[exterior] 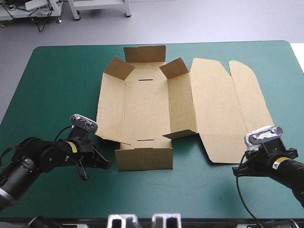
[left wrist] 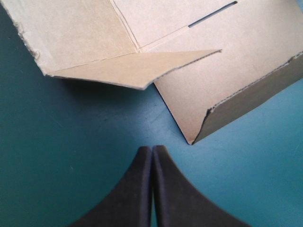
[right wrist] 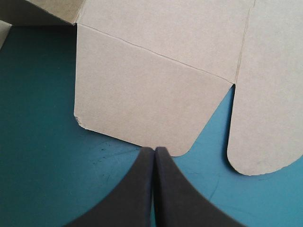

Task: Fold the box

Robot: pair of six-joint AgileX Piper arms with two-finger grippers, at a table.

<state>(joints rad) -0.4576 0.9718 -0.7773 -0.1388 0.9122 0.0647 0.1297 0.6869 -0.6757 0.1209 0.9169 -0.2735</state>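
While both arms rest low at the counter's [exterior: 57, 71] near edge, each pair of jaws is pressed together, holding nothing. The left jaws point at the brown box's [exterior: 142, 107] near-left corner; the right jaws hover near a rounded lid flap [right wrist: 142, 104]. The box lies mid-counter, probably light and stiff, likely best pinched at a free flap edge. Its near wall [exterior: 144, 159] is untucked. Farther off, corner flaps [exterior: 118, 69] and far wall [exterior: 145, 53] stand raised, with the lid [exterior: 213, 95] flat alongside.
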